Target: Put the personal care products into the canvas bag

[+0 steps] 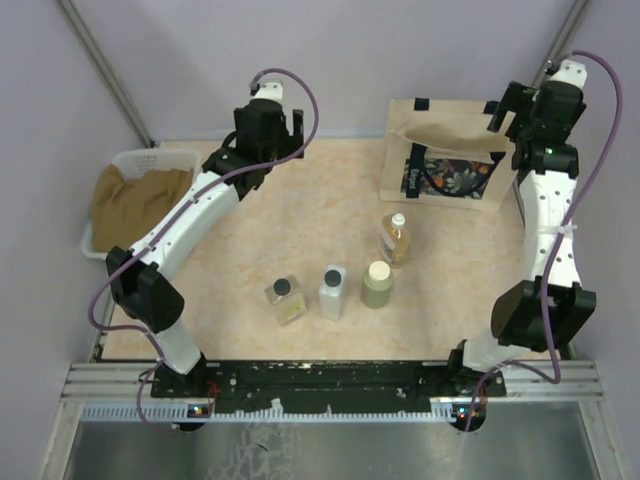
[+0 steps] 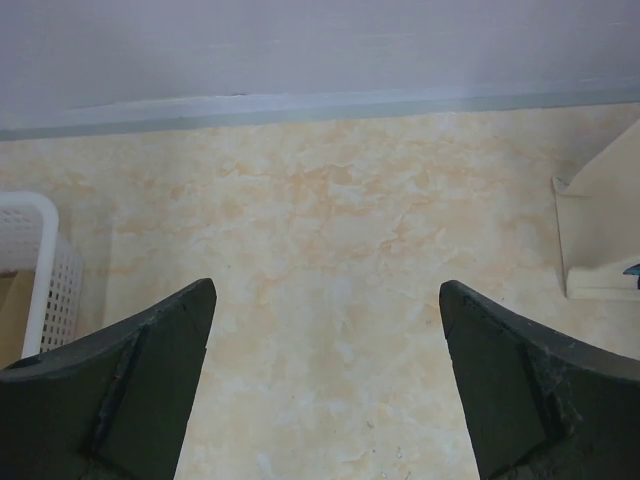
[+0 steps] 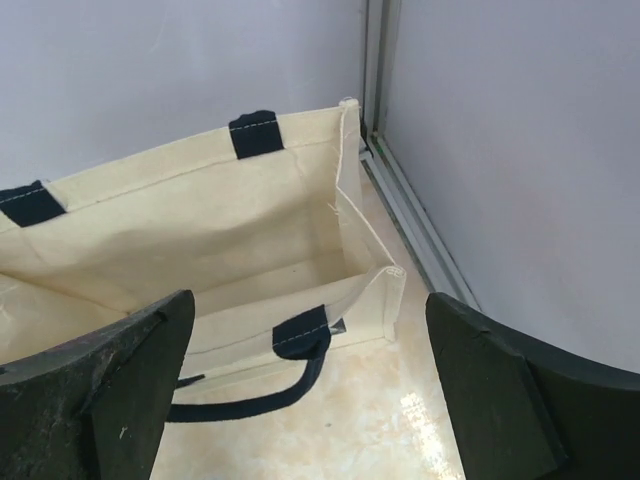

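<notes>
The canvas bag (image 1: 446,150) stands open at the far right, floral panel facing me; its open mouth and navy handle show in the right wrist view (image 3: 200,230). The amber bottle (image 1: 395,239), olive-green bottle (image 1: 377,284), white rectangular bottle (image 1: 332,292) and clear square bottle (image 1: 285,299) stand in the table's middle. My left gripper (image 1: 268,128) is open and empty at the far left-centre, over bare table (image 2: 325,300). My right gripper (image 1: 520,110) is open and empty above the bag's right end (image 3: 310,330).
A white plastic basket (image 1: 128,165) with brown cloth sits at the far left; its corner shows in the left wrist view (image 2: 40,270). A metal frame rail (image 3: 400,190) runs along the table's right edge beside the bag.
</notes>
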Tool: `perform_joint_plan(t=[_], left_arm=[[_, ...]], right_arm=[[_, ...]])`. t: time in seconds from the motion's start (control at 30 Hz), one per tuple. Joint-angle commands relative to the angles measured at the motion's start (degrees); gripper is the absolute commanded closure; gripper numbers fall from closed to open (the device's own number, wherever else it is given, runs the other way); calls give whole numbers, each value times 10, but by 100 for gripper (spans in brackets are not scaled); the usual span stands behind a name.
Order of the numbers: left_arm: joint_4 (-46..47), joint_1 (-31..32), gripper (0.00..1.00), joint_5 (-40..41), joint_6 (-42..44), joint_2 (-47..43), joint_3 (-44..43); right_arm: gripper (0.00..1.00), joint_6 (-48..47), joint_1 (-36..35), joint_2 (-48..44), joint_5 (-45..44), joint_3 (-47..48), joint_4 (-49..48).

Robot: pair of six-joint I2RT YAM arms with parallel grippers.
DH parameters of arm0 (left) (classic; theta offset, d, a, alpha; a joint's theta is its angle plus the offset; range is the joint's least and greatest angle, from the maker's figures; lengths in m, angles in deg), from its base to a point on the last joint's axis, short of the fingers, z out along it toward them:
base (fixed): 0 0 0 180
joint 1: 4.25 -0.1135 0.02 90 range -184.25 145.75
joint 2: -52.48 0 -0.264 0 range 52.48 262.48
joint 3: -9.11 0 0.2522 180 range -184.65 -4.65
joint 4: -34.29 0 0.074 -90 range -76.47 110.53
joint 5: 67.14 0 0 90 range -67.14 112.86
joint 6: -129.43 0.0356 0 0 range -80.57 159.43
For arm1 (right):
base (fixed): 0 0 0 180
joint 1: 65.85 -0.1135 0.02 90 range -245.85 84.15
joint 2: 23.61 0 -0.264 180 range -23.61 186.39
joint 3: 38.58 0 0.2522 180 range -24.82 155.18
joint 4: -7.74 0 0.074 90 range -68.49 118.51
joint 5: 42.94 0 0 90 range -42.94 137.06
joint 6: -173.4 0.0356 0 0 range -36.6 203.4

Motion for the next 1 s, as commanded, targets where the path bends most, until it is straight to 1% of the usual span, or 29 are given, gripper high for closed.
perform_joint_plan(t=[0.0,0.2,0.27,0.37,0.47,0.53,0.6,0.67,0.73,0.87,0.97], left_arm=[[25,5,1,-4,11,12,-5],[35,5,1,-5,13,20,-14],[42,5,1,-16,32,27,-26],[87,5,1,-69,97,35,-40],[137,5,1,-137,120,49,-55],[136,5,2,-182,115,82,-95],[117,6,2,-220,104,127,-175],[109,10,2,-240,94,170,-232],[123,13,2,-258,82,206,-265],[177,31,1,-281,59,242,-270],[224,44,1,-294,47,255,-248]], right_arm=[[1,6,-2,-34,17,-30,-18],[1,2,-1,-69,12,-58,-16],[1,4,-1,-80,12,-62,-10],[1,8,-1,-100,17,-79,-9],[1,9,-1,-119,19,-90,-4],[1,10,-1,-128,19,-89,8],[1,15,-1,-137,18,-89,17],[1,18,-1,-149,20,-93,20],[1,21,-1,-157,23,-98,18],[1,21,-2,-164,29,-98,20],[1,22,-1,-169,47,-105,9]])
